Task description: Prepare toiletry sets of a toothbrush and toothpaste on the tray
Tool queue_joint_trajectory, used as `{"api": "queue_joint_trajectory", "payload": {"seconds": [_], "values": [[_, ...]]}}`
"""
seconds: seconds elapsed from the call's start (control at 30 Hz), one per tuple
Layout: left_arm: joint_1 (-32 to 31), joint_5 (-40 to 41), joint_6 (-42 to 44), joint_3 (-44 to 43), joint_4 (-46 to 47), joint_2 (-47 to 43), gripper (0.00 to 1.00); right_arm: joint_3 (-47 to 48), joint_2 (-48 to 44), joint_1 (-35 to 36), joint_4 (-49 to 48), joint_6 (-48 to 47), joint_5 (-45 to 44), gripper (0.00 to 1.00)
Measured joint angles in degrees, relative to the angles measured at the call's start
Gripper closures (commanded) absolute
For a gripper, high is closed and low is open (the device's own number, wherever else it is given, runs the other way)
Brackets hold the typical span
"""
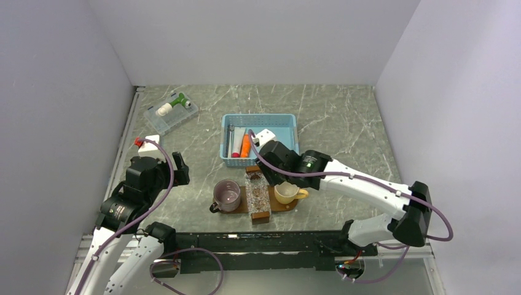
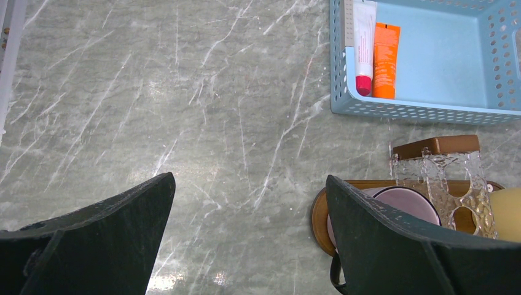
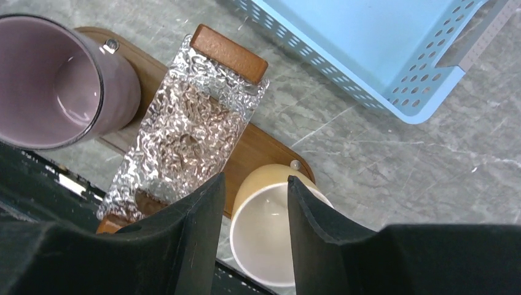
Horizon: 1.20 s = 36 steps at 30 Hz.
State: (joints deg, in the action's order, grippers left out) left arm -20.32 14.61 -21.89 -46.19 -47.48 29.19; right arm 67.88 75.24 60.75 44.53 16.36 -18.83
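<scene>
The orange toothpaste lies in the light-blue basket beside a white tube with a red cap. A thin greyish stick, apparently the toothbrush, lies along the basket's left wall. The dark-brown tray carries a purple mug, a textured glass holder and a yellow cup. My right gripper hangs open just above the yellow cup, holding nothing. My left gripper stands wide open over bare table left of the tray.
A clear plastic box with a green and white item stands at the back left. The small white piece with a red tip near the left wall is part of my left arm. The grey marble table is walled on three sides.
</scene>
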Motion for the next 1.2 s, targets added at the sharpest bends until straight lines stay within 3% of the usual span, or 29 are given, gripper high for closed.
{"api": "queue_joint_trajectory", "payload": {"seconds": [0.4, 0.73, 1.03, 1.2], "values": [[0.0, 0.0, 0.0, 0.0, 0.0, -0.1, 0.01, 3.3, 10.5, 0.0, -7.6, 7.2, -1.8, 0.59], [0.0, 0.0, 0.0, 0.0, 0.0, -0.1, 0.01, 9.7, 20.0, 0.0, -11.8, 10.1, -1.3, 0.83], [0.0, -0.2, 0.0, 0.0, 0.0, -0.1, 0.0, 13.8, 25.7, 0.0, -13.2, 11.1, 0.0, 0.97], [0.0, -0.4, 0.0, 0.0, 0.0, -0.1, 0.01, 15.0, 28.6, 0.0, -13.3, 11.4, 0.0, 0.99]]}}
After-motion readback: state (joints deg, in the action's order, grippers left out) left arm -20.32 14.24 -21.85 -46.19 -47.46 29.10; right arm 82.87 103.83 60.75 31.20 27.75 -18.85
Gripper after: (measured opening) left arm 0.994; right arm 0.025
